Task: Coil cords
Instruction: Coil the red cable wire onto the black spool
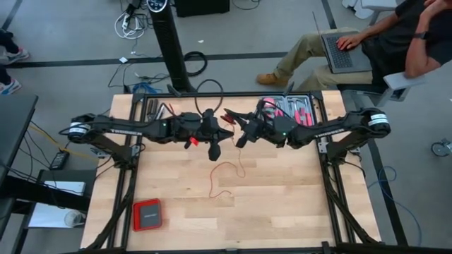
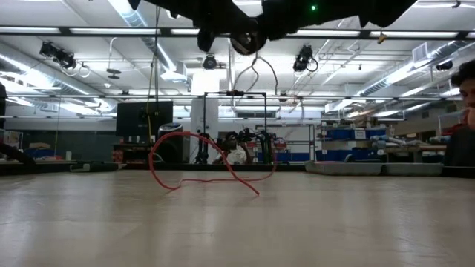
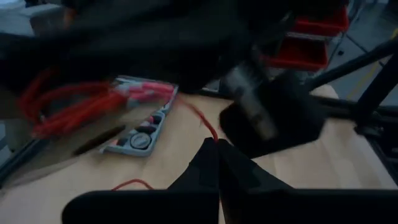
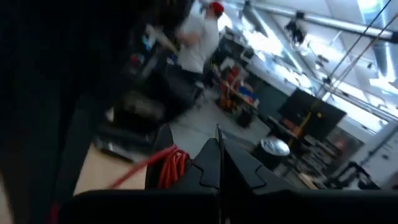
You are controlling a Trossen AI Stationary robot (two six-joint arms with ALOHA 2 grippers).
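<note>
From the high view, you have both arms meeting over the far middle of the counter [image 1: 282,204]. The left gripper [image 1: 214,149] and right gripper [image 1: 240,139] sit close together, and the red cord [image 1: 227,176] trails down from between them onto the wood in loose wiggles. Behind the right arm is the grey tool tray [image 1: 311,106]; the flat red box [image 1: 147,214] sits well apart at the near left corner. A person with a laptop sits beyond the counter.

Down at the low view, the cord's tail [image 2: 200,167] makes one open arch and a slack line on the counter, nothing wound yet down here, and the arms hang dark overhead.

In the left wrist view, your left gripper [image 3: 217,149] is fully closed, fingers pressed together, with the red cord [image 3: 200,118] running right to the tips; it looks pinched there, though blur keeps me from swearing to it.

In the right wrist view, your right gripper [image 4: 219,155] is closed too, and a small red bundle of turns [image 4: 172,167] sits just beside the fingers. Whether it holds that bundle I cannot tell.

My read: a few loops are gathered, but the long tail is left to coil.
</note>
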